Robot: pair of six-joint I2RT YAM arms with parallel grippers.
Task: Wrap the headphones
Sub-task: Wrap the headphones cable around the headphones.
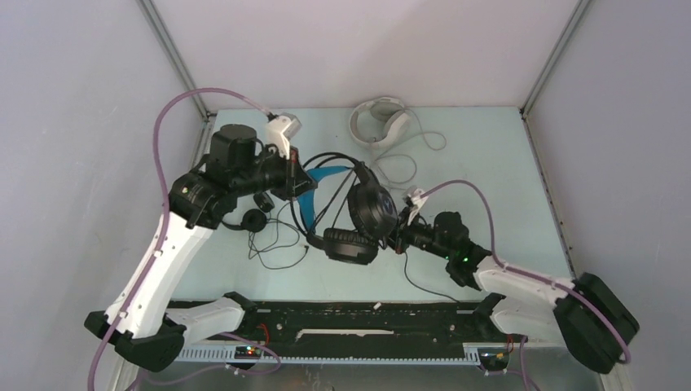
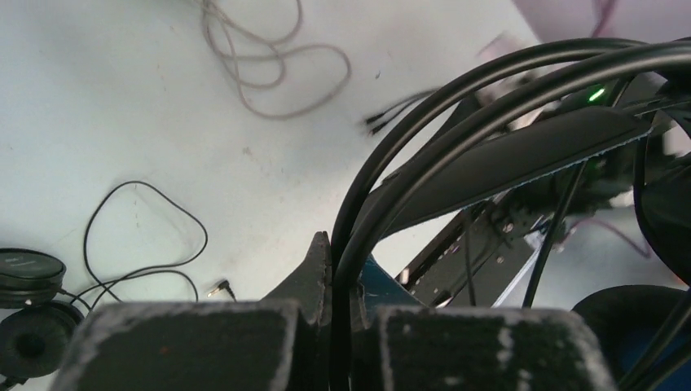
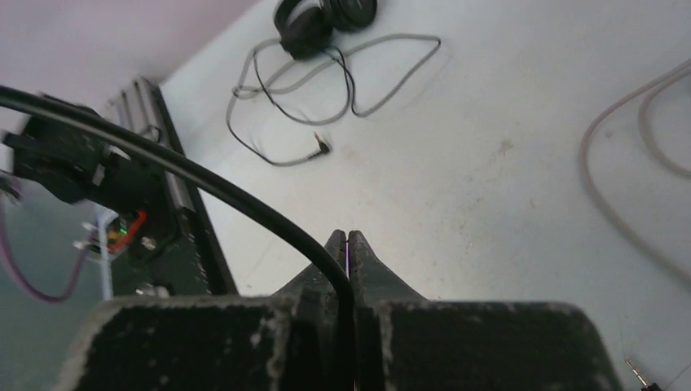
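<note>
The bulky black headphones (image 1: 372, 209) with the blue-lined headband (image 1: 313, 194) hang in the middle, held off the table. My left gripper (image 1: 295, 181) is shut on the headband's black bows (image 2: 424, 122), which run down between the jaws (image 2: 342, 262). My right gripper (image 1: 401, 238) is shut on this pair's black cord (image 3: 236, 191), which arcs left from the jaws (image 3: 348, 246). The small thin black pair (image 1: 253, 220) lies on the table left of centre, its cord loose; it also shows in the left wrist view (image 2: 29, 303) and the right wrist view (image 3: 323, 19). The white-grey pair (image 1: 380, 120) lies at the back.
The white pair's pale cord (image 1: 399, 165) loops on the table behind the arms and shows in the left wrist view (image 2: 269, 69). A jack plug (image 3: 323, 147) lies on the table near the small pair. A black rail (image 1: 350, 314) runs along the near edge. Grey walls enclose the table.
</note>
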